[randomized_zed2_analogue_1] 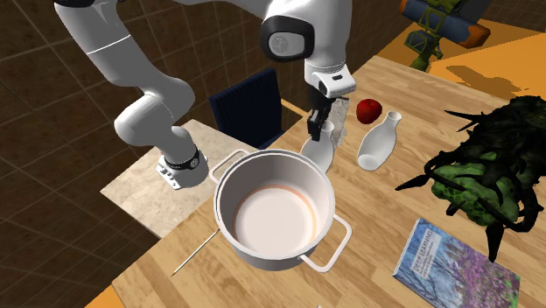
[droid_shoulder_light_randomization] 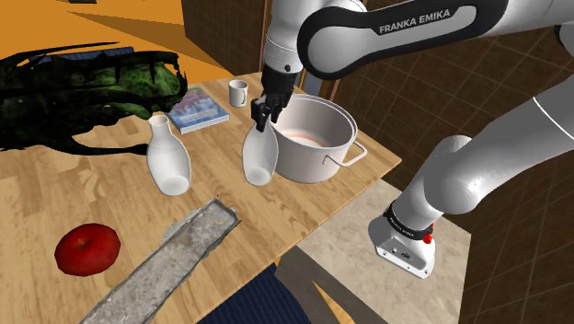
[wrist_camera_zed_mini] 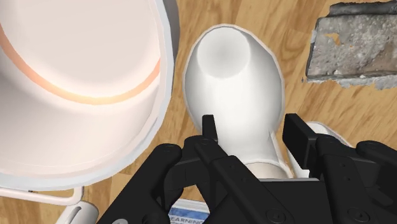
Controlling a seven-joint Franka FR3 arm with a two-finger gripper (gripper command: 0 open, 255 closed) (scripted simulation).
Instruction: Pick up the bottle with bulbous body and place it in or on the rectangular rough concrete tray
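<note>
The white bottle [droid_shoulder_light_randomization: 259, 158] is being straddled at the neck by the open gripper [droid_shoulder_light_randomization: 263, 120], right beside the pot [droid_shoulder_light_randomization: 317, 155]. It could be getting swung loose or bumped on that rim while being carried to the tray [droid_shoulder_light_randomization: 184, 244].

1. My tool [wrist_camera_zed_mini: 251, 127] is looking matt black.
2. The bottle [wrist_camera_zed_mini: 235, 89] is showing smooth, plain white.
3. The tray [wrist_camera_zed_mini: 356, 51] is looking rough, grey, like concrete.
4. The surface [droid_shoulder_light_randomization: 55, 193] is showing wood grain.

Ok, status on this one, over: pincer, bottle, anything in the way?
Pincer open around white bottle at the neck. Bottle beside the pot, not yet on the grey tray. Second white bottle stands nearby.
</note>
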